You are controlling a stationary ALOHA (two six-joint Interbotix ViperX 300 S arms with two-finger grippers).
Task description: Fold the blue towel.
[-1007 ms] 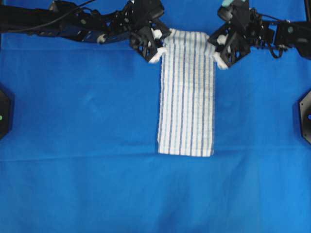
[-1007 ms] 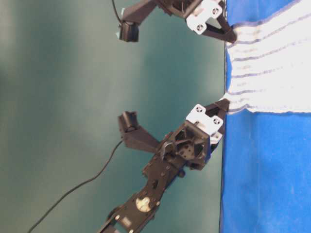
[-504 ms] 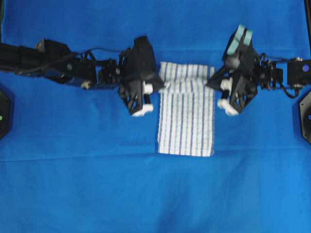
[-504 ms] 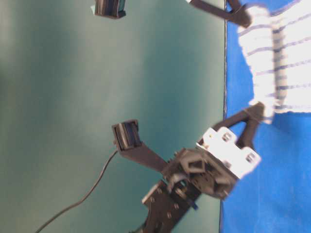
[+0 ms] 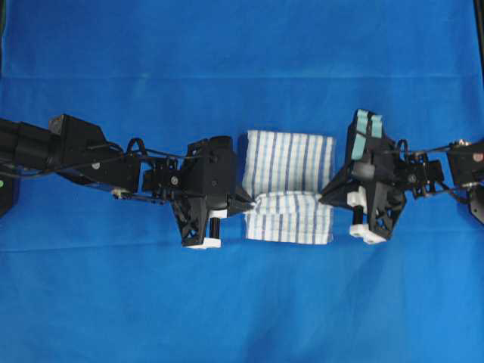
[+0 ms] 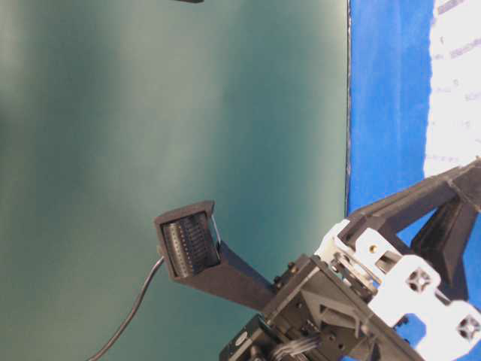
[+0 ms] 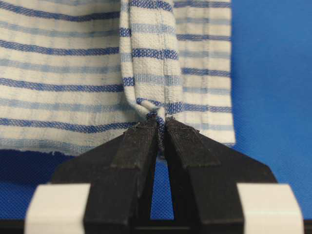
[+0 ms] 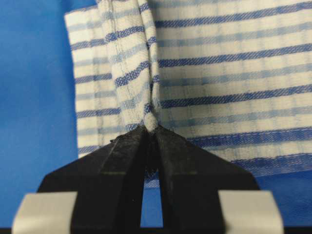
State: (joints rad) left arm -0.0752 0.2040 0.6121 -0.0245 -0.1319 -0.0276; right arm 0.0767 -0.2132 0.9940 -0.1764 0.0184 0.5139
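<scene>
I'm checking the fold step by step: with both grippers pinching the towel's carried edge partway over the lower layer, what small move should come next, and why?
Probably carry the pinched edge a little further toward the blue towel's near hem, then lower it. The left gripper and right gripper are both shut on that edge, which in the overhead view sits short of the near hem, so the layers do not yet line up.

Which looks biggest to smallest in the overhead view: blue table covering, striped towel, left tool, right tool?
1. Blue table covering, fills nearly the whole view.
2. Striped towel.
3. Left tool and right tool: about alike, each smaller than the towel; not ranking them, since both sit above the table, nearer the camera.
</scene>
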